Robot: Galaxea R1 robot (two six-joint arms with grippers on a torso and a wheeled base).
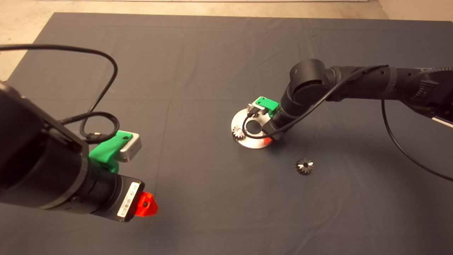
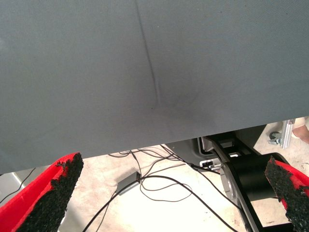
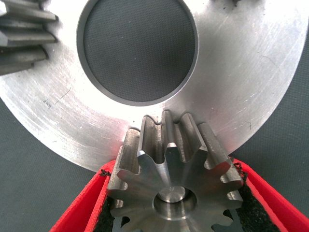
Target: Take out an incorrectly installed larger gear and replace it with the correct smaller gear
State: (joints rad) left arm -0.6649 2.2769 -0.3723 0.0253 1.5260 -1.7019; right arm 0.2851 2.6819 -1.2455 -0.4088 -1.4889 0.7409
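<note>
Dark grey mat (image 1: 212, 53) covers the desk, w/ creases running across it; pale beige floor shows past the far edge.

My right hand (image 3: 174, 212) is down at the near-right rim of the round steel plate (image 1: 240, 122), mid-mat. Head view hides most of that under my arm; only a bit of red finger shows at the plate edge. Right wrist view fills it in: both red fingers w/ black pads are closed on the smaller gear (image 3: 171, 179), one each side, touching its teeth. The gear sits at the plate's rim, just beside the big round hole (image 3: 137, 48) where the mat shows thru. A small silver gear (image 1: 238, 133) sits on the plate's left edge; wrist view catches only its teeth.

The larger gear (image 1: 304, 165) lies on the mat, right of & nearer than the plate, apart from it. Only the head view has it.

My left hand (image 1: 147, 204) hangs over the mat's near-left, fingers wide apart, holding nothing. Its wrist view adds cables (image 2: 159, 183) on the floor below the mat edge & a black robot part.

White barcode label (image 1: 126, 200) on the left wrist; print is too small to read.
</note>
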